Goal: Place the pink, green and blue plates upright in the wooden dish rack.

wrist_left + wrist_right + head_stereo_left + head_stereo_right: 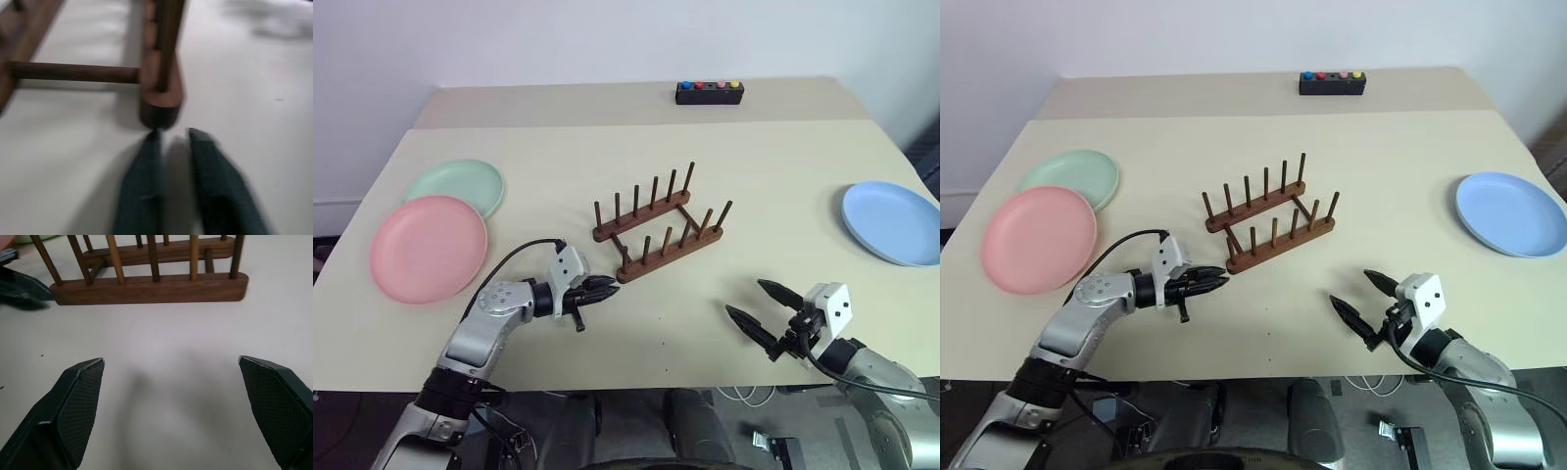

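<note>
Left claw [607,288] nearly closed, empty, at dark-brown pegged wooden dish rack [658,228], right claw [750,305] wide open, empty

Pink plate [428,247], mint-green plate [456,185], pale blue plate [893,222], dark-brown wooden dish rack [658,235], beige table [773,166].

a beige table [783,166] stands against a plain white wall [607,39], with a second tabletop [558,103] butted behind it.
</note>
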{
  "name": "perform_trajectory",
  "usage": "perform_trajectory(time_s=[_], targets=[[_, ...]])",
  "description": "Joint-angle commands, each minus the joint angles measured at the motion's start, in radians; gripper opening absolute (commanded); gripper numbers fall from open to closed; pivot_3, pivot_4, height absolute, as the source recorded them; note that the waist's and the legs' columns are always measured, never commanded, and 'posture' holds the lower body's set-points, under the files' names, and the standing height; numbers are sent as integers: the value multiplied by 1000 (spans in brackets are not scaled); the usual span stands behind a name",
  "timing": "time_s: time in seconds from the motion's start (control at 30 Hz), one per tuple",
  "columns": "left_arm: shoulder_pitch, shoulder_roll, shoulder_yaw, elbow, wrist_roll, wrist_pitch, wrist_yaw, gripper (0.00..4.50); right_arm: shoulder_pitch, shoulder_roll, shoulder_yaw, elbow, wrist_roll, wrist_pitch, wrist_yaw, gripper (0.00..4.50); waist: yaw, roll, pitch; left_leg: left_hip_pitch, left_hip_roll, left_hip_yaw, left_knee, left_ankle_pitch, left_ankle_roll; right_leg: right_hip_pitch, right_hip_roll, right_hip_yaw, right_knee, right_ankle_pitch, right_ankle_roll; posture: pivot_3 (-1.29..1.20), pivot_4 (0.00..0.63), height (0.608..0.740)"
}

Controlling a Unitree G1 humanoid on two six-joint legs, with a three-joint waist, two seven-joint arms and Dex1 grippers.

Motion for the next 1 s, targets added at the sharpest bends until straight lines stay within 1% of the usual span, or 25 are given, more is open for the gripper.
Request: perform_trajectory(time_s=[0.03, 0.13, 0.3, 0.5, 0.63, 0.73, 0.9, 0.93, 1.0], targets=[[24, 49, 40, 2, -25, 19, -45, 2913, -13, 5, -5, -32, -1, -23, -7, 4500, 0, 0, 0, 1, 0, 0, 0, 0, 0, 0, 0, 0, 0, 0, 0, 0, 150, 740], [11, 31, 10, 3, 30, -20, 5, 4470, -27, 10, 8, -48, 1, -21, -14, 4500, 4, 0, 0, 2, 0, 0, 1, 0, 0, 1, 0, 0, 0, -1, -1, 0, 150, 740], [-16, -29, -27, 44, 116, -68, 88, 4470, -18, 18, 31, -70, -2, -22, -26, 4500, 10, -1, 0, 2, 0, 0, 1, 0, 0, 3, 0, 0, 0, -3, -2, 0, 150, 740], [-47, -96, -47, 88, 138, -90, 109, 4470, -2, 25, 53, -102, -1, -14, -42, 4500, 11, -1, 0, 2, 0, 0, 1, 0, 0, 3, 0, 0, 0, -2, -3, 0, 150, 740], [-80, -131, -64, 124, 145, -98, 101, 4470, 5, 29, 59, -117, -3, -12, -52, 4500, 11, -1, 0, 2, 0, 0, 1, 0, 0, 4, 0, 0, 0, -4, 0, 0, 150, 740], [-93, -145, -68, 140, 146, -108, 89, 3636, 10, 30, 72, -137, -2, -7, -60, 4500, 10, -1, 0, 2, 0, 0, 1, 0, 0, 3, 0, 0, 0, -4, 0, 0, 150, 740], [-111, -158, -67, 178, 146, -135, 70, 1138, 20, 35, 83, -149, -3, -6, -73, 4500, 10, -1, 0, 2, 0, 0, 1, 0, 0, 3, 0, 0, -1, -4, 0, 0, 150, 740], [-117, -159, -66, 188, 147, -141, 64, 753, 20, 37, 84, -151, -2, -4, -77, 4500, 10, -1, 0, 2, 0, 0, 1, 0, 0, 3, 0, 0, -1, -4, 0, 0, 150, 740], [-130, -159, -69, 209, 153, -156, 53, 765, 23, 37, 82, -152, 0, -4, -80, 4500, 10, -1, 0, 2, 0, 0, 1, 0, 0, 3, 0, 0, -1, -4, 0, 0, 150, 740]])
